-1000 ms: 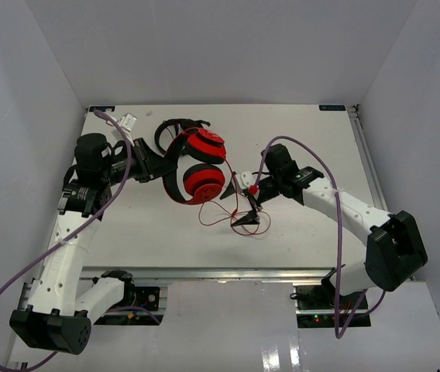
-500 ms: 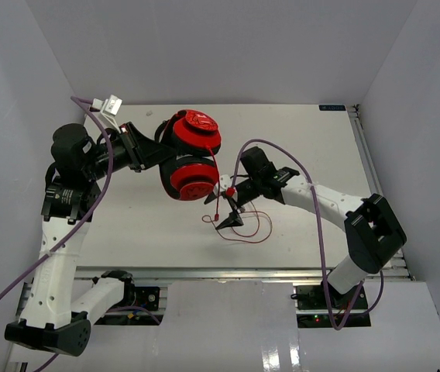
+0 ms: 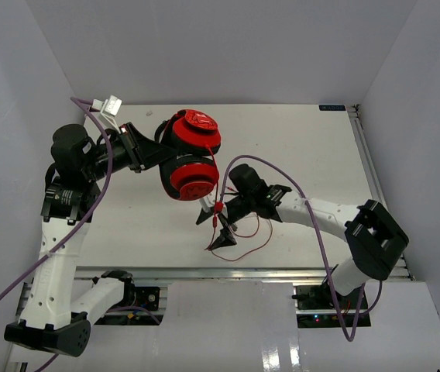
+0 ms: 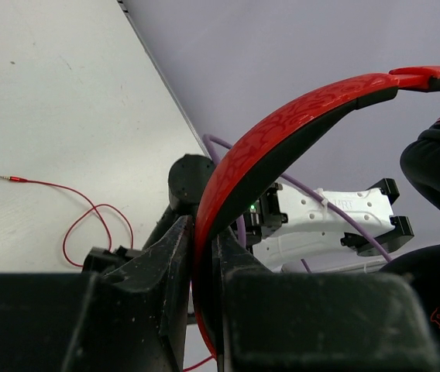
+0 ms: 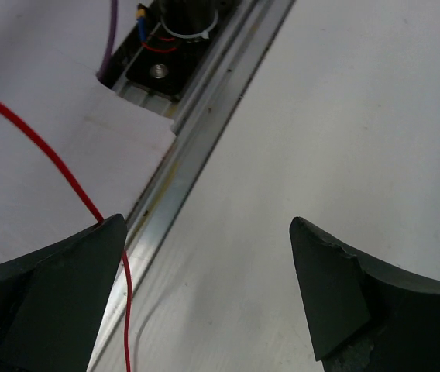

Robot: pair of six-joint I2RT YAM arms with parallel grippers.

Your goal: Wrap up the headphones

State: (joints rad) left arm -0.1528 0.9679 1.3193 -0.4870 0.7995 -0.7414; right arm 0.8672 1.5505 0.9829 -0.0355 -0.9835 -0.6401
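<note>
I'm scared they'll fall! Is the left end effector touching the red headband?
Touching. The left wrist view shows the headband pinched inside the left end effector, no gap on either side.

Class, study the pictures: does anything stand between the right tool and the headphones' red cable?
Nothing visible does. The right tool is open, and the red cable runs between its fingers, close beside one. The left tool holds the headphones up by the headband.
</note>
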